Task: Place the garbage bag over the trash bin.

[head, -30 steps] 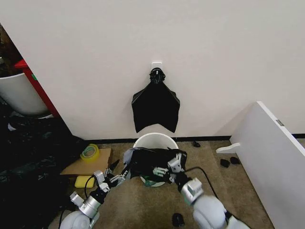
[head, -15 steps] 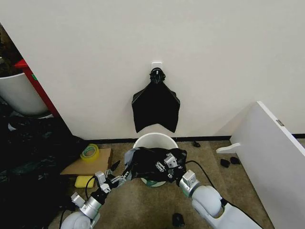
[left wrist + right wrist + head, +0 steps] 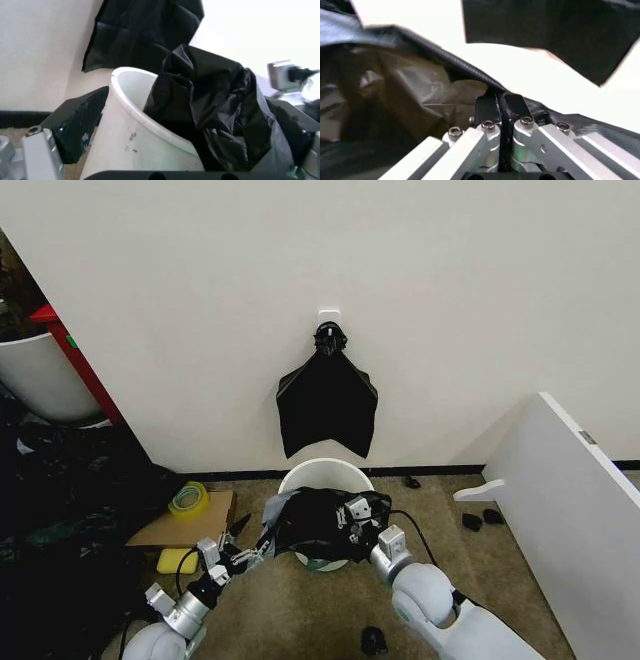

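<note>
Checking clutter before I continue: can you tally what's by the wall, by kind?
White trash bin: 1
Garbage bag held over it: 1
Bunch of black bags hanging on wall: 1
Tape roll: 1
Cardboard piece: 1
Yellow sponge: 1
Total: 6

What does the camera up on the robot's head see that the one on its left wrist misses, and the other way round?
Head view alone: the yellow tape roll on flat brown cardboard, and the slanted white board.

Left wrist view alone: small dark marks on the bucket's side.

Both: the round cream-white plastic bucket, the thin glossy black plastic bag bunched over its near rim, and the flat black bag bunch on the wall.
</note>
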Motion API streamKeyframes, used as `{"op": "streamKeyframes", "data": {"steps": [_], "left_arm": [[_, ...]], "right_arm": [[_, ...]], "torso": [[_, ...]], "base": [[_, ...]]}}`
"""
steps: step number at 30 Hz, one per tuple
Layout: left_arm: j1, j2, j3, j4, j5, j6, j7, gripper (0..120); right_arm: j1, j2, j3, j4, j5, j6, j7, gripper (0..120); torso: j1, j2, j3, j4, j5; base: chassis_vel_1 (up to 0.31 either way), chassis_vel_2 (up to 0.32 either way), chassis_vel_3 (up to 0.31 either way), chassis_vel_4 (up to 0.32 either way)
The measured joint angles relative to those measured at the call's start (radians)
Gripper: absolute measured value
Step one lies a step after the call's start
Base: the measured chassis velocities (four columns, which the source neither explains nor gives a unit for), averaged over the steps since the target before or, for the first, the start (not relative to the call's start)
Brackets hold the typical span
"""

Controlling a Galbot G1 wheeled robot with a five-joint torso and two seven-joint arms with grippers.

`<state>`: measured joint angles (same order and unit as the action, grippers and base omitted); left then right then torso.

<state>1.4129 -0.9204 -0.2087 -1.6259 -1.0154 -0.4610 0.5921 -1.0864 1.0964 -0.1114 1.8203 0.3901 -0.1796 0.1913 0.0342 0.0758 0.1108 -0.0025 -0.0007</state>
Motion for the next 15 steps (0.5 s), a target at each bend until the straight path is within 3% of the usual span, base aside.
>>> {"op": "streamKeyframes", "data": {"steps": [15], "left_arm": [[0.02, 0.021, -0.008, -0.014, 0.075, -0.059, 0.067, 100]], "right_arm": [[0.026, 0.037, -0.012, -0.015, 0.065, -0.122, 0.147, 0]], "torso": [[0.0, 0.0, 0.0, 0.0, 0.0]], "base": [[0.0, 0.0, 0.0, 0.0]]}}
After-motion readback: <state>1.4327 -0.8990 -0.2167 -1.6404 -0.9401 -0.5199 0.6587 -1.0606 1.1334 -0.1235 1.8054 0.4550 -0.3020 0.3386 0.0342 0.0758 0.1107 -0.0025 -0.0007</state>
